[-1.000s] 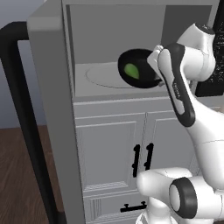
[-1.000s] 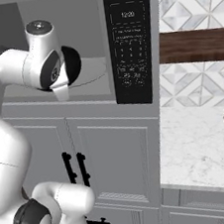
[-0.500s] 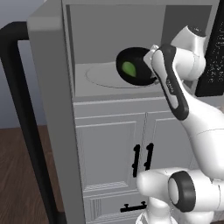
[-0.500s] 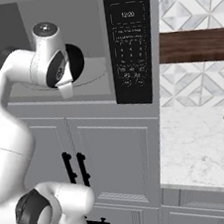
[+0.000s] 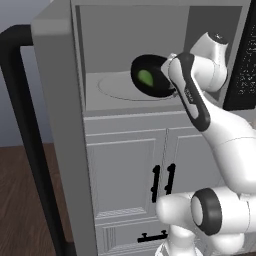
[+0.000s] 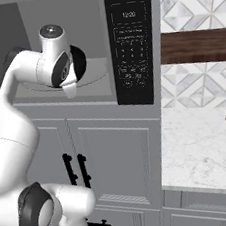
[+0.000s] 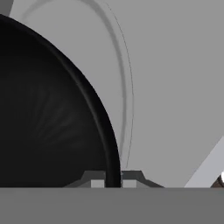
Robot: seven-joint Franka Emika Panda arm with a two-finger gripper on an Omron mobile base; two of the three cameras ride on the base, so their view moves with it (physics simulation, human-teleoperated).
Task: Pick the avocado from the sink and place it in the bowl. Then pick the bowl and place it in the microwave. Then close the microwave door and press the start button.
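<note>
**Bowl going into the microwave**

Left base view puts the microwave (image 5: 135,60) across the upper half of the frame, and we take its open cavity as our target. Its door (image 5: 55,115) stands swung out toward us along the left side, with the black bar handle (image 5: 25,140) at far left, so the way in is free. On the cavity floor lies the turntable (image 5: 117,87), where we judge the bowl should rest. In the right base view the control panel (image 6: 131,47) sits right of centre, waiting for the final press.

We reach in from the lower right of the left base view. The bowl (image 5: 150,76) hangs at centre top, tilted so its mouth faces the camera, above the turntable's right part; we cannot tell whether it touches. The avocado (image 5: 145,77) lies inside it, kept in by the wall.

In the hand view the gripper (image 7: 113,183) at bottom centre pinches the bowl's rim between its fingers, a narrow grip that suits a thin rim. We judge that levelling before release would keep the fruit from rolling out.
</note>
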